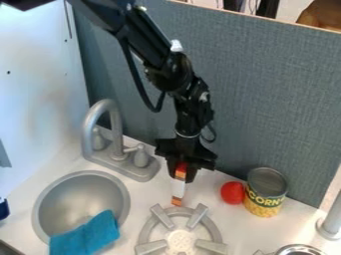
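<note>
The gripper [181, 173] hangs over the counter, just behind the stove burner [148, 230]. It is shut on the upper end of a slim white and orange object [178, 187], which stands roughly upright between the fingers. The object's lower orange end is close to the burner's back edge; whether it touches the counter I cannot tell. To the right of the gripper, a red ball-like item [232, 192] rests beside a corn can [265, 192].
A grey faucet [110, 134] stands left of the gripper, behind a round sink [81, 185]. A blue cloth [86, 235] lies over the sink's front rim. Grey panels [266, 94] rise behind the counter. Metal items [299, 250] sit at the lower right.
</note>
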Controlling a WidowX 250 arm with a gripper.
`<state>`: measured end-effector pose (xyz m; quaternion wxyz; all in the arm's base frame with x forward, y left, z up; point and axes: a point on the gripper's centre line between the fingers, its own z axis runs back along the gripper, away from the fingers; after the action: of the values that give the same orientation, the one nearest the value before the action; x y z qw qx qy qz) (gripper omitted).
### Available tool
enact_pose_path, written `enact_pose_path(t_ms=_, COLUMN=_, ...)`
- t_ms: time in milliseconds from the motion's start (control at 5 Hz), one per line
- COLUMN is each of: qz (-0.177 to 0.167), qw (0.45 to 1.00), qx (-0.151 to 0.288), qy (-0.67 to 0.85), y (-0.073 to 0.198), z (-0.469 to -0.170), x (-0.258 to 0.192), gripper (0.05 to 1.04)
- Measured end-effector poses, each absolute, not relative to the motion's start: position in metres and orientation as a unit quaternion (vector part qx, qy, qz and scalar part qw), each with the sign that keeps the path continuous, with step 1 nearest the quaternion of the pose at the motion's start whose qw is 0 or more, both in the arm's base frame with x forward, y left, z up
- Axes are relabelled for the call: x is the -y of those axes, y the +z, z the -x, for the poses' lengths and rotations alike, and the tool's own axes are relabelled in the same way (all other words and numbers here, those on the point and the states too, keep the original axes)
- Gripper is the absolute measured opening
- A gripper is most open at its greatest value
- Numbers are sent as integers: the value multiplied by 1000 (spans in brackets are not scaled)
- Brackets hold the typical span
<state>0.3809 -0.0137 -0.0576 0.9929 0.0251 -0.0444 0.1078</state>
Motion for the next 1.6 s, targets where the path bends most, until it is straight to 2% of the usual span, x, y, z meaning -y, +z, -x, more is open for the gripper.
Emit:
enact_pose_path(t_ms=200, qz=-9, qw=997, qx=69, qy=44, y=-58, z=-392, x=13, gripper=394)
enact_pose_path(t_ms=400, qz=-8, qw=996, qx=84, qy=33, y=-58, z=-400, x=10, gripper=394)
enact_pose_path(t_ms=600, qz=-8, qw=996, qx=90, qy=27, y=-59, z=-402, x=10, gripper=439)
enact_pose_path(t_ms=800, qz=-17, qw=996, qx=79, qy=30, y=-67, z=-397, x=7, gripper=752)
enact_pose_path(t_ms=1000, qz=-28, qw=996, qx=75, qy=24, y=-70, z=-392, x=4, gripper=999)
enact_pose_path(t_ms=1400, qz=-109, qw=988, qx=111, qy=15, y=-65, z=-386, x=4, gripper=1006)
enact_pose_path(t_ms=1600, qz=-91, qw=987, qx=128, qy=25, y=-58, z=-391, x=10, gripper=1006)
